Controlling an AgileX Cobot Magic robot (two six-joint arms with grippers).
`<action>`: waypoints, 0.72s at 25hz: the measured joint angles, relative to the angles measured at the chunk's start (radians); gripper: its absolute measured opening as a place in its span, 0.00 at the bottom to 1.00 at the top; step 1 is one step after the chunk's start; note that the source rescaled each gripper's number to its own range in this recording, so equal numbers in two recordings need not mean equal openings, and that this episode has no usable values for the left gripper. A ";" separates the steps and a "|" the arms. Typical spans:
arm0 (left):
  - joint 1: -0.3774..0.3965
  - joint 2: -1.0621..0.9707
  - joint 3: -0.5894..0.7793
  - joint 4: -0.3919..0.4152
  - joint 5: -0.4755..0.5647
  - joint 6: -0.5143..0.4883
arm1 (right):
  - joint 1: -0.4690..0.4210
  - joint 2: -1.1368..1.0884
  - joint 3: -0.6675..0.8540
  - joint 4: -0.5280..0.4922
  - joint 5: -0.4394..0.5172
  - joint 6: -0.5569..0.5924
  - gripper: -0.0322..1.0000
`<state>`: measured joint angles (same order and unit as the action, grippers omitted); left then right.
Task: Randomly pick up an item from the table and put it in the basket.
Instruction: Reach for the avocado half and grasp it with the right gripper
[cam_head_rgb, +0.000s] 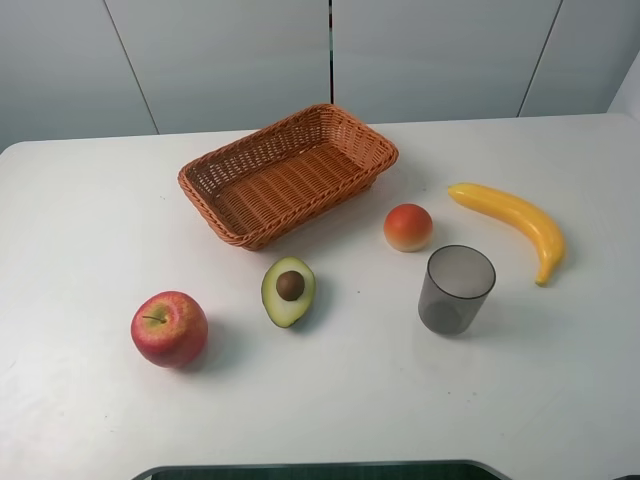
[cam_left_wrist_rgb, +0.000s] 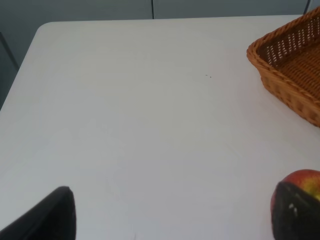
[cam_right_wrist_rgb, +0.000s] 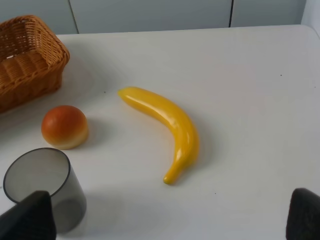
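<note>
The halved avocado (cam_head_rgb: 289, 291) lies cut side up on the white table (cam_head_rgb: 330, 400), in front of the wicker basket (cam_head_rgb: 288, 173), which has nothing in it. Neither arm shows in the exterior high view. In the left wrist view my left gripper (cam_left_wrist_rgb: 170, 220) is open and empty, its fingertips (cam_left_wrist_rgb: 45, 215) wide apart above bare table; the basket's corner (cam_left_wrist_rgb: 290, 65) shows there and the avocado is out of view. My right gripper (cam_right_wrist_rgb: 165, 220) is open and empty, fingertips (cam_right_wrist_rgb: 27, 217) wide apart. The basket's corner (cam_right_wrist_rgb: 27, 55) shows there too.
A red apple (cam_head_rgb: 169, 328) lies left of the avocado and shows behind one left finger (cam_left_wrist_rgb: 302, 182). An orange-red round fruit (cam_head_rgb: 408, 227), a grey translucent cup (cam_head_rgb: 456, 289) and a yellow banana (cam_head_rgb: 515, 225) lie on the right; all three show in the right wrist view.
</note>
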<state>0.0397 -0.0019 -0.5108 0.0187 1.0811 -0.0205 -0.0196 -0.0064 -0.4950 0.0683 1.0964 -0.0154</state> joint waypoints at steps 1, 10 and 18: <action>0.000 0.000 0.000 0.000 0.000 0.000 | 0.000 0.000 0.000 0.000 0.000 0.000 1.00; 0.000 0.000 0.000 0.000 0.000 0.000 | 0.000 0.000 0.000 0.000 0.000 0.000 1.00; 0.000 0.000 0.000 0.000 0.000 0.000 | 0.000 0.000 0.000 0.000 0.000 0.000 1.00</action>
<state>0.0397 -0.0019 -0.5108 0.0187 1.0811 -0.0205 -0.0196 -0.0064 -0.4950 0.0683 1.0964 -0.0154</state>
